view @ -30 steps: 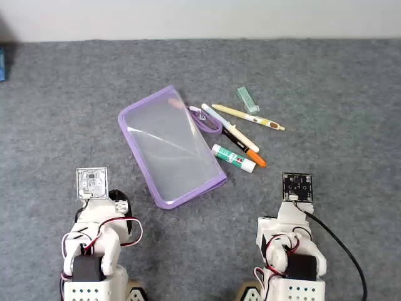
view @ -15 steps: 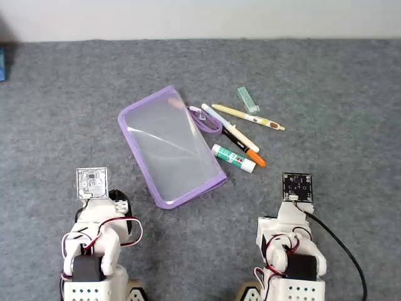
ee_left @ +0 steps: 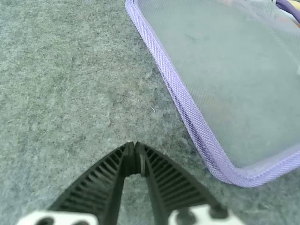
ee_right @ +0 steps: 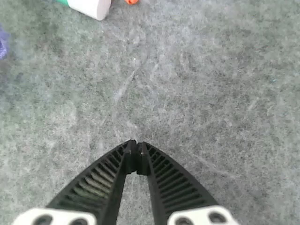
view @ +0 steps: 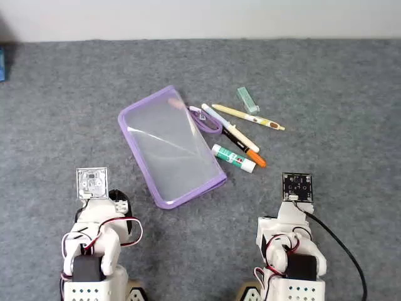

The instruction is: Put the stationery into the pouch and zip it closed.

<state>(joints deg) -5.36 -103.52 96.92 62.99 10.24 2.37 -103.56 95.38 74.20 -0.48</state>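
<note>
We see the left gripper (ee_left: 135,147) pressed together just short of the pouch (ee_left: 225,70), the right gripper (ee_right: 137,145) likewise before the glue stick (ee_right: 89,5); overhead, pens (view: 244,115) beyond.

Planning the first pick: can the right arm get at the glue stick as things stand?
Probably yes: the glue stick lies on bare mat ahead of the shut right pincer, nothing between them.

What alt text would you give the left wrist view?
The left arm's black ribbed jaws, shut tip to tip, hang over a grey felt table cover. Just beyond them, not touching, lies one corner of a clear plastic pouch with purple fabric edging.
</note>
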